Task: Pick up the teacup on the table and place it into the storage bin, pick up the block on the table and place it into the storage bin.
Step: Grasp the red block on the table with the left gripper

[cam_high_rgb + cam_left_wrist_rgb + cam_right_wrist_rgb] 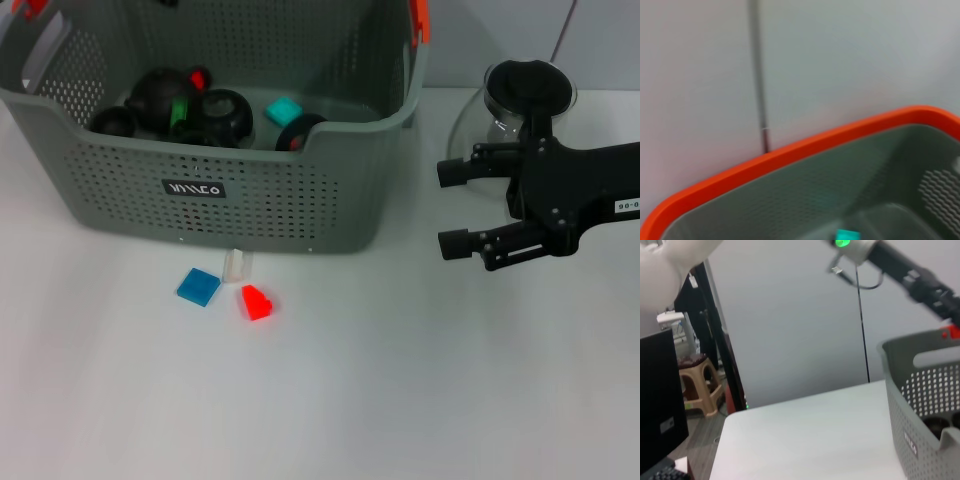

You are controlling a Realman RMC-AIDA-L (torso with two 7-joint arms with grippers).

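Right end effector (447, 208) hovers over the white desk (400, 380), right of the storage bin (230, 195), fingers spread apart, nothing between them. It sits just in front of the glass pitcher (510, 105) with black lid.

Left end effector isn't visible in the head view. In the right wrist view a black arm with a green light (842, 243) reaches above the bin; can't tell its fingers' state. The left wrist view looks down on the bin's orange rim (790, 155) and grey inner wall.

Inside the bin: several black teacups (215, 115), a teal block (283, 110), a small red piece (199, 76).

On the desk just in front of the bin: blue block (198, 287), clear block (233, 266) nearly touching the bin wall, red block (256, 302). All three close together, well apart from the right end effector.
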